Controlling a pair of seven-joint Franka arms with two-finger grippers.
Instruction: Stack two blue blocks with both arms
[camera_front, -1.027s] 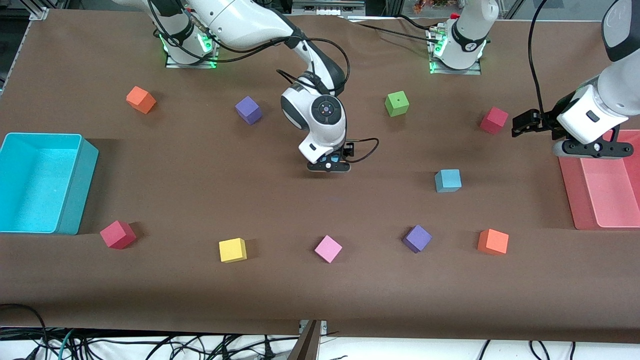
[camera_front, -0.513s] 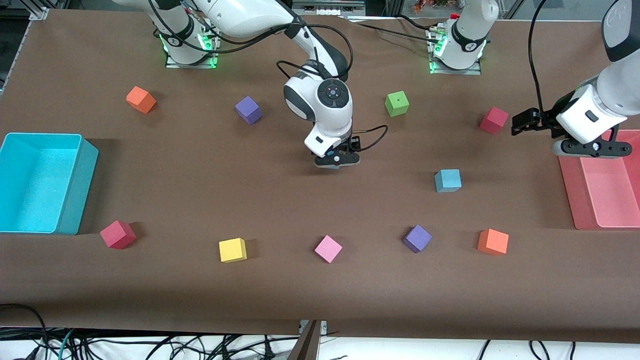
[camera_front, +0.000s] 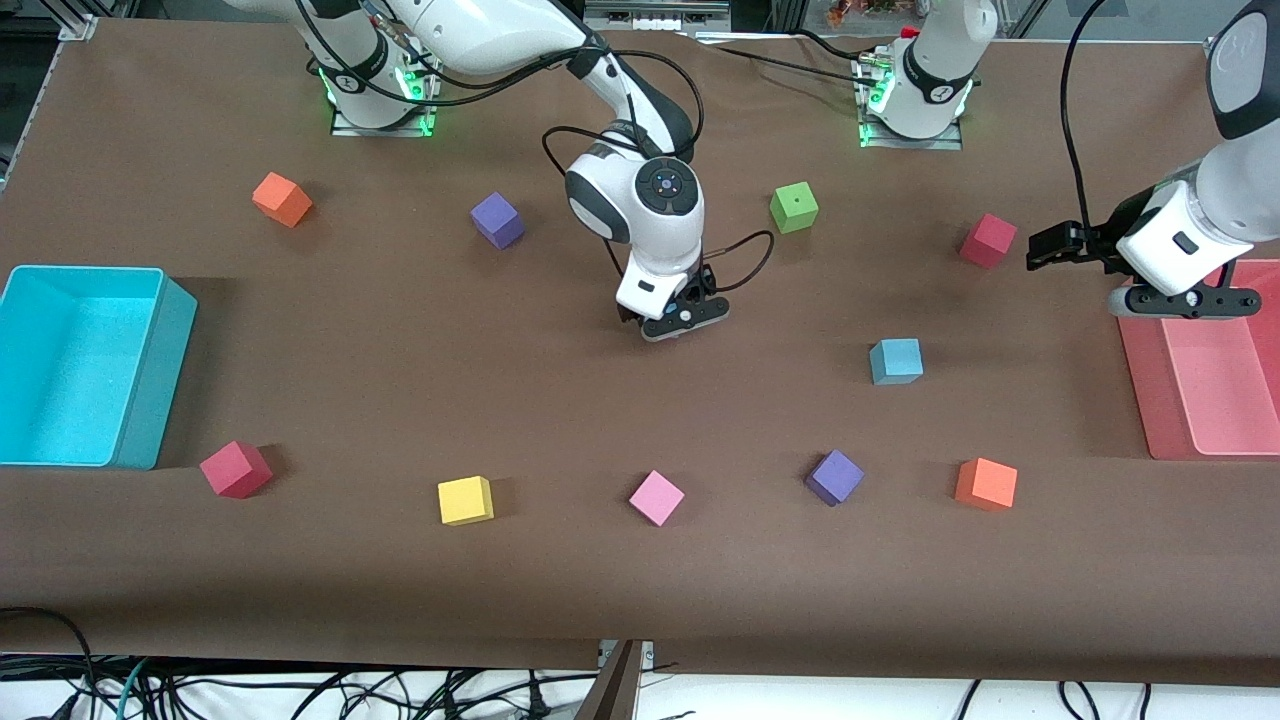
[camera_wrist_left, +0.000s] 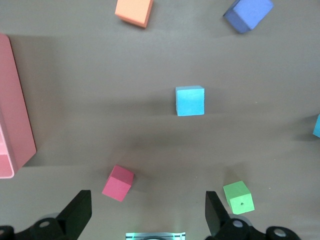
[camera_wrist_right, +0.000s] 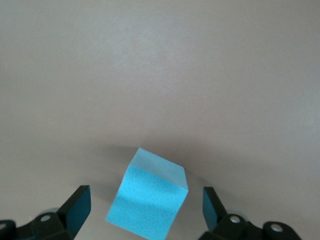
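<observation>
One blue block (camera_front: 896, 361) sits on the brown table toward the left arm's end; it also shows in the left wrist view (camera_wrist_left: 190, 100). The second blue block (camera_wrist_right: 149, 200) lies on the table between the open fingers of my right gripper (camera_wrist_right: 144, 200), turned askew to them and apart from both. In the front view my right gripper (camera_front: 678, 320) is low over mid-table and hides that block. My left gripper (camera_front: 1040, 250) hangs open and empty in the air beside a red cube (camera_front: 988, 240); it shows in its own wrist view (camera_wrist_left: 147, 202).
A pink tray (camera_front: 1140, 380) lies at the left arm's end and a cyan bin (camera_front: 150, 370) at the right arm's end. Purple cubes (camera_front: 497, 219) (camera_front: 834, 476), green (camera_front: 794, 207), orange (camera_front: 985, 483) (camera_front: 282, 198), pink (camera_front: 656, 497), yellow (camera_front: 465, 500) and red (camera_front: 235, 468) cubes lie scattered.
My right gripper has shifted a little toward the left arm's end and the bases, and its wrist has turned. The left arm has hardly moved.
</observation>
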